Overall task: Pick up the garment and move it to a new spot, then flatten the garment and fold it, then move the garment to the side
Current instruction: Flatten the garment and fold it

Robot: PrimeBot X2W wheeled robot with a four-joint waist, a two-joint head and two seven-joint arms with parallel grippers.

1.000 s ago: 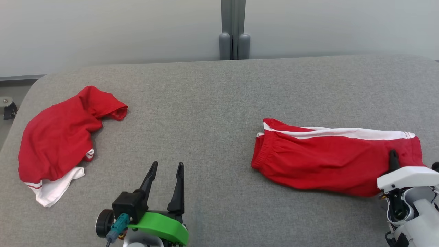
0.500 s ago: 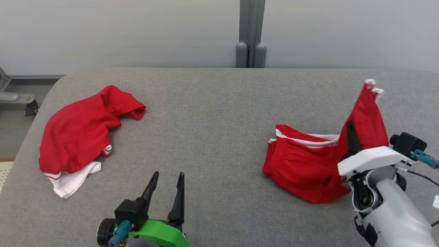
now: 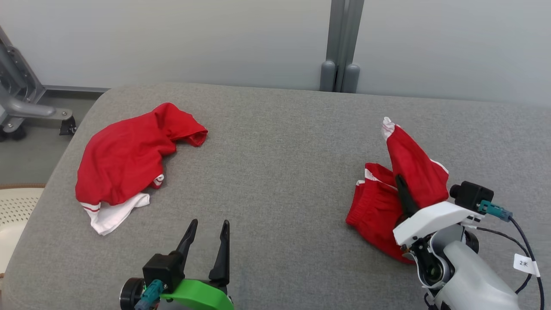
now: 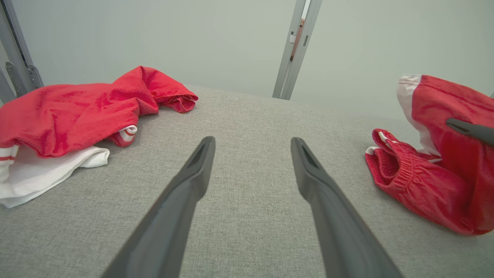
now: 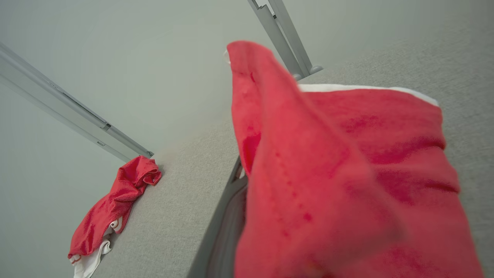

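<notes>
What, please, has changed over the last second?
The right gripper, shut on the shorts, has lifted their right end and swung it leftward, so they bunch instead of lying flat. The head camera turned too. The left gripper stays open; the other garment lies unmoved.

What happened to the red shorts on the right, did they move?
Yes. The red shorts lay flat before; now the right gripper has lifted their leg end off the table and carried it left, toward the grey post.
</notes>
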